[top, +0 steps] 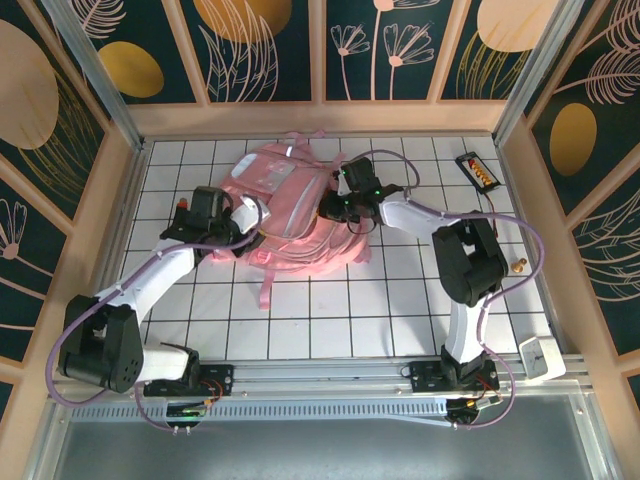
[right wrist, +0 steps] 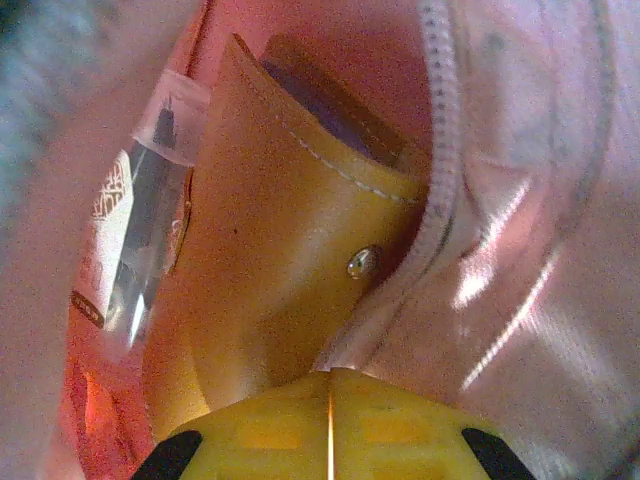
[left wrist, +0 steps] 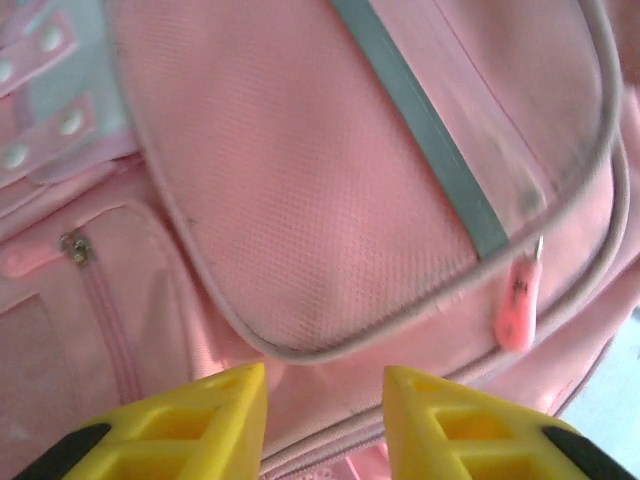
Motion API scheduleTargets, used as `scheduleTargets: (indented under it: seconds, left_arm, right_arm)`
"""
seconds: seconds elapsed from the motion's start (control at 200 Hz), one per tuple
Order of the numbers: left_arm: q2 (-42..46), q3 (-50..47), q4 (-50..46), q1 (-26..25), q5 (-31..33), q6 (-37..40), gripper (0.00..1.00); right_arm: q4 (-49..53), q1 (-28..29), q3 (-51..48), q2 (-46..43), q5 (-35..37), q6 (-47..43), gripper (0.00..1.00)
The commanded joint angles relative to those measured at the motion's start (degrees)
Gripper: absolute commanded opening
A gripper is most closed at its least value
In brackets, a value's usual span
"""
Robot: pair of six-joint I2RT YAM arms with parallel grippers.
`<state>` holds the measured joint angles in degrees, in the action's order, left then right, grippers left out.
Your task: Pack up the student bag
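The student bag (top: 290, 215) is a big pink backpack lying at the middle back of the white grid table. At its left side my left gripper (top: 245, 235) is moving just over it. In the left wrist view this gripper (left wrist: 325, 400) stands open, with the bag's zip seam between its yellow fingers (left wrist: 200, 420). A pink zip pull (left wrist: 515, 305) hangs to the right, under a grey reflective strip (left wrist: 430, 130). My right gripper (top: 335, 208) reaches into the bag's mouth, and its jaws (right wrist: 330, 375) are shut on the zip edge (right wrist: 400, 290). Inside lie a tan leather case (right wrist: 270, 270) and a clear-wrapped item (right wrist: 130, 240).
A small black holder with orange pieces (top: 477, 170) lies at the back right corner. A tiny object (top: 520, 265) sits by the right wall, and a white item (top: 537, 357) rests at the near right rail. Wooden walls enclose the table.
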<state>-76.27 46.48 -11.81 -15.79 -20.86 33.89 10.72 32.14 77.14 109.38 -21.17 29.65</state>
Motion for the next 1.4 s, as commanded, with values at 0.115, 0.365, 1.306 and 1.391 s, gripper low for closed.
scheduleTargets:
  seconds: [0.115, 0.365, 1.306, 1.391]
  left_arm:
    - [2.59, -6.73, 9.74, -0.14, -3.57, 29.72, 0.51]
    - [-2.74, -3.73, 11.53, -1.31, -1.92, 36.88, 0.5]
    - [-18.34, 14.28, 2.23, -6.8, -8.81, 29.21, 0.0]
    - [-17.54, 15.19, 2.5, -6.79, -11.75, 25.72, 0.0]
  right_arm:
    - [-1.44, 1.67, 6.47, 2.64, -3.12, -3.52, 0.09]
    - [-2.43, 0.64, 1.61, 0.73, -5.63, -4.78, 0.19]
    - [-13.57, 6.7, -23.08, -21.28, -4.79, -0.4, 0.54]
    - [-12.99, 7.65, -21.14, -19.08, -4.3, 0.53, 0.57]
